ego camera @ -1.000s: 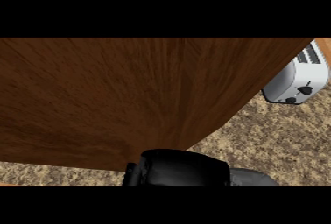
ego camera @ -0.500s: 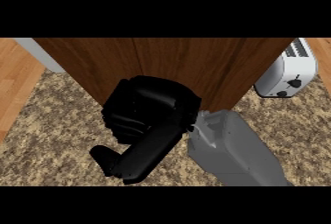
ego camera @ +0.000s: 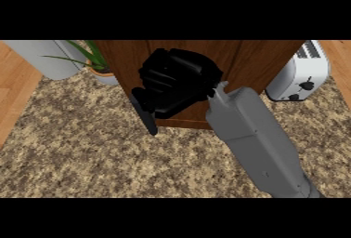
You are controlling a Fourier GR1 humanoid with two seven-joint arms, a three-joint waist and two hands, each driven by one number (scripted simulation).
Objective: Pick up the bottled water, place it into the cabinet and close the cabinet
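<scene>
The bottled water cannot be seen anywhere from the head view; whether it sits inside the cabinet cannot be told. The cabinet is a dark wooden block standing on the far middle of the speckled counter, its wood-grained face turned toward the near side. The right hand is laid against that face, its grey forearm slanting in from the near right. Its fingers look bent, with one dark finger pointing down to the left past the cabinet's lower edge, and they clasp nothing visible. Right of the cabinet stands a white toaster. On the far left is a potted plant, beside a pale grey rounded object.
</scene>
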